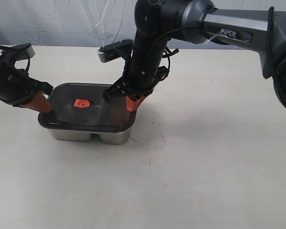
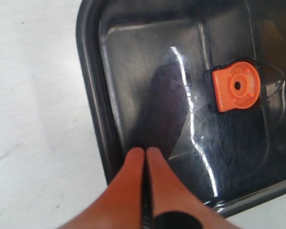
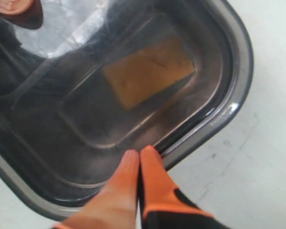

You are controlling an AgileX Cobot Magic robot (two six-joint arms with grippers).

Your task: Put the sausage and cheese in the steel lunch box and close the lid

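Note:
The dark translucent lid [image 1: 88,109] lies on top of the steel lunch box [image 1: 93,133], its orange valve tab [image 1: 81,103] facing up. Through the lid [image 3: 133,71] the yellow-orange cheese [image 3: 148,71] shows dimly inside the box. The sausage is hidden. My left gripper [image 1: 44,106] is shut, tips resting on the lid's left edge [image 2: 93,95], with the valve tab [image 2: 237,86] beyond them. My right gripper [image 1: 131,104] is shut with its tips on the lid's right end, near a corner. Neither gripper [image 2: 145,151] [image 3: 139,153] holds anything.
The box stands on a pale tabletop [image 1: 205,157]. The right arm [image 1: 229,28] reaches in from the upper right, over the table behind the box. A light backdrop hangs along the table's far edge.

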